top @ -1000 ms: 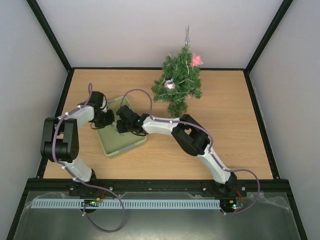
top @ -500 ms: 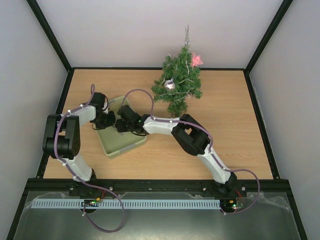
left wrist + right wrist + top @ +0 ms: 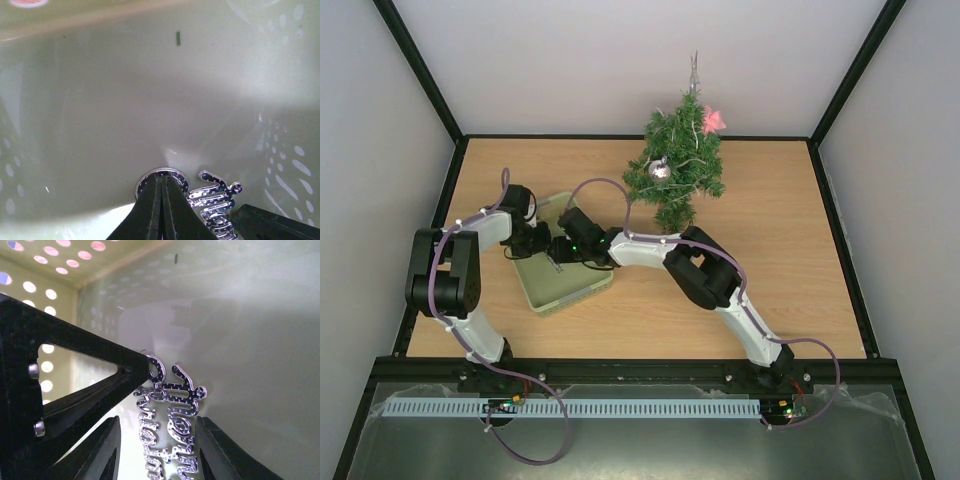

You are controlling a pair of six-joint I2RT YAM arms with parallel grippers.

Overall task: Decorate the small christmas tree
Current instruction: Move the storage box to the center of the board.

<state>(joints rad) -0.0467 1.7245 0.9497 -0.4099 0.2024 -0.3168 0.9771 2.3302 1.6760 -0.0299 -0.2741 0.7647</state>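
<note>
The small christmas tree [image 3: 675, 165] stands at the back of the table with a pink star [image 3: 713, 121] and a silver ball [image 3: 660, 170] on it. Both grippers reach into the pale green basket [image 3: 545, 290]. A flat silver lettering ornament [image 3: 172, 415] lies on the basket floor [image 3: 150, 90]. My left gripper [image 3: 162, 179] is shut, its tips set down on the ornament's ring [image 3: 145, 181]. My right gripper [image 3: 159, 425] is open, one finger on each side of the ornament with a gap on the left side only.
The basket's perforated walls [image 3: 55, 270] stand close around both grippers. The left gripper's black finger [image 3: 75, 355] crosses the right wrist view just left of the ornament. Dark frame rails [image 3: 440, 190] border the wooden table.
The left arm's elbow has swung slightly, and the right wrist has edged a little to the right. The tree and the basket have not moved.
</note>
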